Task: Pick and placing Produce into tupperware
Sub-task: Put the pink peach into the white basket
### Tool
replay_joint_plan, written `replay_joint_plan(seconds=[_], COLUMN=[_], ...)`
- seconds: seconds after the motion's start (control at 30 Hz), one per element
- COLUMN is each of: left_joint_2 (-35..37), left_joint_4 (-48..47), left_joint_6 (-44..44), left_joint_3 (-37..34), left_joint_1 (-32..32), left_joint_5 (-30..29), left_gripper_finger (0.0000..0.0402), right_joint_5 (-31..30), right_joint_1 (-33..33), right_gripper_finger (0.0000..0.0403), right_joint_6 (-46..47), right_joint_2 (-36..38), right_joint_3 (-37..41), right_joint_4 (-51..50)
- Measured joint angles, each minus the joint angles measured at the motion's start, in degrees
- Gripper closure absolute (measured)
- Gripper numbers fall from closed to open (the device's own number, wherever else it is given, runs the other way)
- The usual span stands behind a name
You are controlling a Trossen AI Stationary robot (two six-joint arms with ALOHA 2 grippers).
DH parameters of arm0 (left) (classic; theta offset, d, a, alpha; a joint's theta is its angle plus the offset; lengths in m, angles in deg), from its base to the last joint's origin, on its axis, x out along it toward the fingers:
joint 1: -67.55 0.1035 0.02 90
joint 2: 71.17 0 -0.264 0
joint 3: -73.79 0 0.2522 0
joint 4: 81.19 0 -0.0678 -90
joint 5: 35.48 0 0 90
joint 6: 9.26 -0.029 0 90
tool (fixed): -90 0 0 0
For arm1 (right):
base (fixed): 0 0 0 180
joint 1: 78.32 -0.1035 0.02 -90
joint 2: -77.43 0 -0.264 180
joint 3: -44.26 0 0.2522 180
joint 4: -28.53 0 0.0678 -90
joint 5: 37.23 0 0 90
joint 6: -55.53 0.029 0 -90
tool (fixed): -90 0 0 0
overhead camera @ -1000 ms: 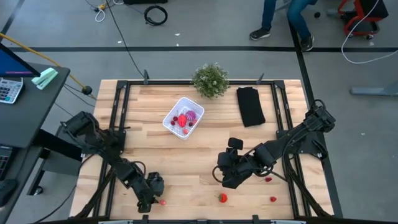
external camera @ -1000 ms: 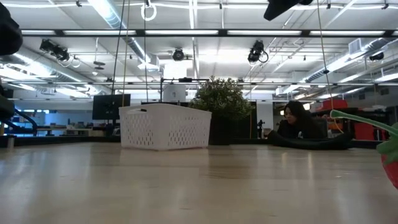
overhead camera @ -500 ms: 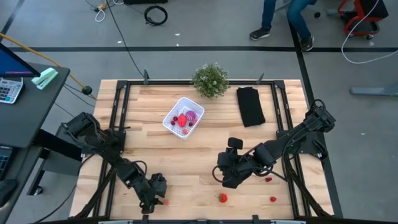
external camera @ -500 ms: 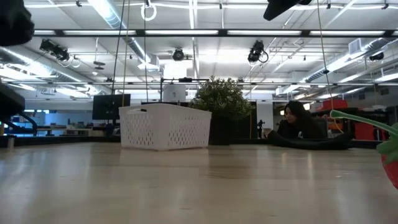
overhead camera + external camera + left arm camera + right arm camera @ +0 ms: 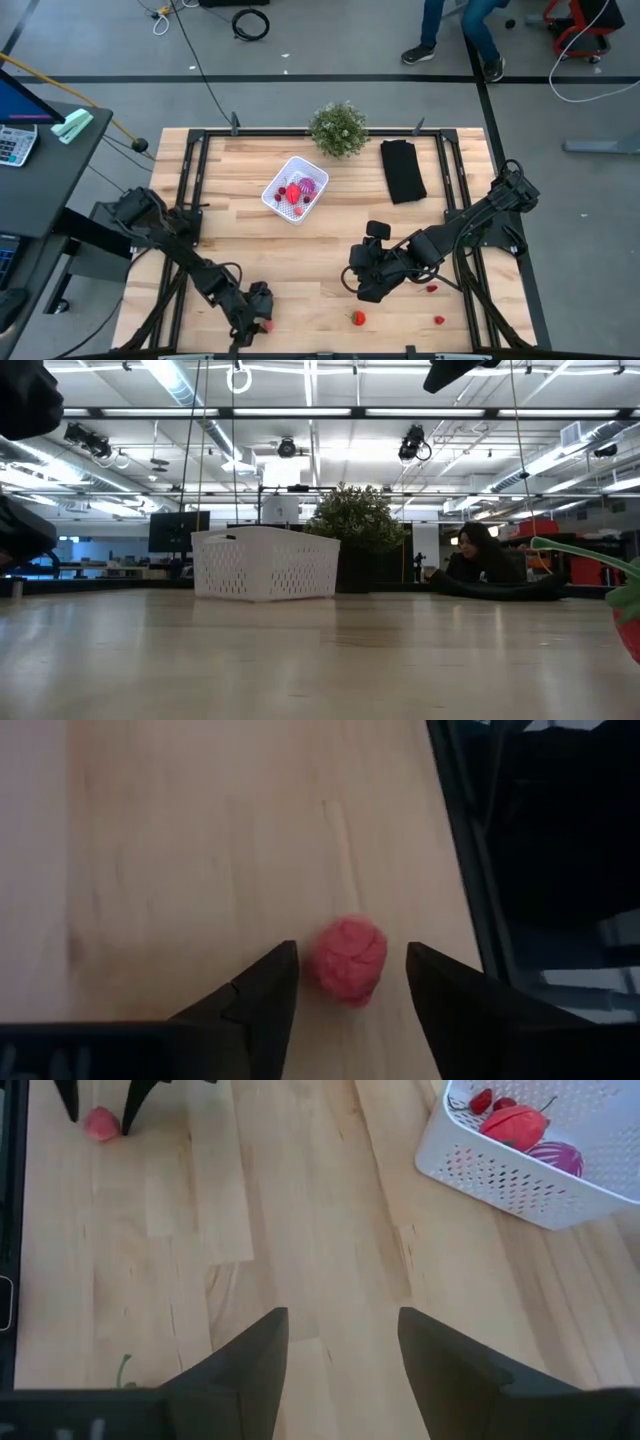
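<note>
Left gripper point(image 5: 348, 982) jaws straddle a pink berry point(image 5: 350, 960) on the counter point(image 5: 330, 230), apart, not gripping. Right gripper point(image 5: 340, 1342) jaws open, empty

Both arms over the table's near half.
Left gripper point(image 5: 263, 322) at the near edge, fingers point(image 5: 262, 988) spread; right gripper point(image 5: 335, 1342) mid-table, fingers parted, empty.

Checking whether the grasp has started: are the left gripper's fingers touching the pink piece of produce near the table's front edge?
Apart. In the left wrist view the left gripper is open around the pink produce, with bare wood visible on both sides.
</note>
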Motion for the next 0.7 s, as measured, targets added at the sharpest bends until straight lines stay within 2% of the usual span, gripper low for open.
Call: replay_joint_plan(seconds=[0.17, 0.3, 0.43, 0.63, 0.7], left_joint_2=[-0.5, -0.5, -0.6, -0.6, 0.1], left_joint_4=[2.4, 2.2, 2.0, 1.9, 1.5], left_joint_6=[0.0, 0.0, 0.2, 0.3, 0.4], left_joint_3=[0.0, 0.0, -0.1, -0.1, -0.2], left_joint_1=[0.6, 1.1, 1.4, 2.2, 2.9], left_joint_5=[0.5, 0.9, 0.8, 0.6, -1.6], left_gripper_finger=[0.0185, 0.0199, 0.0238, 0.0325, 0.0353], right_joint_5=[0.0, 0.0, 0.0, 0.0, 0.0], right_joint_1=[0.0, 0.0, 0.0, 0.0, 0.0], right_gripper_finger=[0.0204, 0.0204, 0.0204, 0.0204, 0.0204], right_joint_6=[0.0, 0.0, 0.0, -0.1, -0.1], right_joint_2=[0.0, 0.0, 0.0, 0.0, 0.0], right_joint_3=[0.0, 0.0, 0.0, 0.0, 0.0], right_joint_4=[0.0, 0.0, 0.0, 0.0, 0.0])
